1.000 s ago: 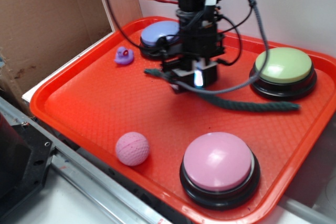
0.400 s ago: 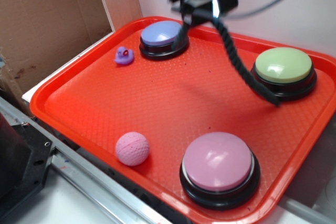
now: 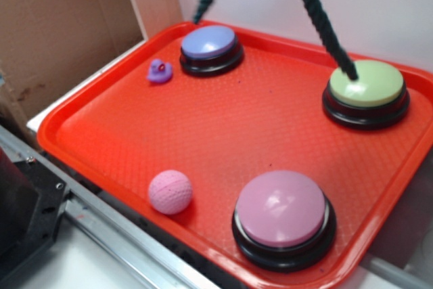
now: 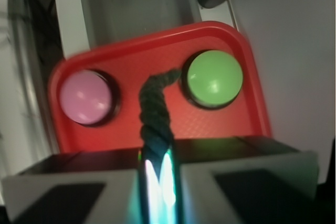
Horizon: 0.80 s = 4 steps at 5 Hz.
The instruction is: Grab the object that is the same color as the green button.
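The dark green twisted rope (image 3: 318,15) hangs from the top of the exterior frame, its end over the pale yellow-green domed button (image 3: 366,84). The gripper (image 4: 157,179) is clamped on it; a steady pinch should prevent slipping.

Setting: indoor robot test bench of a laboratory kind, not a home or a shop.

Evidence:
- Red plastic tray (image 3: 101,109) with textured floor, used as the work surface, set on a white tabletop (image 3: 74,262).
- Bare aluminium rail (image 3: 128,231) along the tray's near edge, with a black metal bracket (image 3: 27,208) at its left end.
- Plain brown cardboard sheet (image 3: 61,32) propped as a side screen; plain white wall (image 3: 379,5) behind.
- Staged toy props on the tray: three large dome buttons on black bases, namely the green button (image 3: 366,84), the pink-domed button (image 3: 281,209) and the lavender-blue-domed button (image 3: 209,42); a pink golf ball (image 3: 170,192); a small purple rubber duck (image 3: 160,72).
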### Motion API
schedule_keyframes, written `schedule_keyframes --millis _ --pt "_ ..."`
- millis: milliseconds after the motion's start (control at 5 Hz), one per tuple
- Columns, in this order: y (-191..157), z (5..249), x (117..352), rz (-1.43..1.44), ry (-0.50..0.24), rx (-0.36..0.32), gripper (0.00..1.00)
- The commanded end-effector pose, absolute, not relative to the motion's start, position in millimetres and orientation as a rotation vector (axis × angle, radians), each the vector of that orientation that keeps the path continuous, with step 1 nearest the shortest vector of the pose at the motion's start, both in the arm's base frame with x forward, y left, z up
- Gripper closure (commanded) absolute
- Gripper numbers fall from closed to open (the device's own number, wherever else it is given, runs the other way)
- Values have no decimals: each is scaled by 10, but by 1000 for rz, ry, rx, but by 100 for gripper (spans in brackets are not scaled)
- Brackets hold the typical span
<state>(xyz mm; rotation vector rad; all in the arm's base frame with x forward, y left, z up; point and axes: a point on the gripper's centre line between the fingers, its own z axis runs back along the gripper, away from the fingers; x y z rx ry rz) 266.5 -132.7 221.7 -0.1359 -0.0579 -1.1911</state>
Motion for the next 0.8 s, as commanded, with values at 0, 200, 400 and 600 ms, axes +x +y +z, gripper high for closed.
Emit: schedule_keyframes --millis 0,200,400,600 --pt "-823 2723 2314 -1144 -232 -111 100" --pt "-611 2676 2231 -1134 -159 -66 100" --pt "-453 2512 2233 -1097 -87 -99 100" --pt "-363 2365 2234 -1032 -40 -134 100"
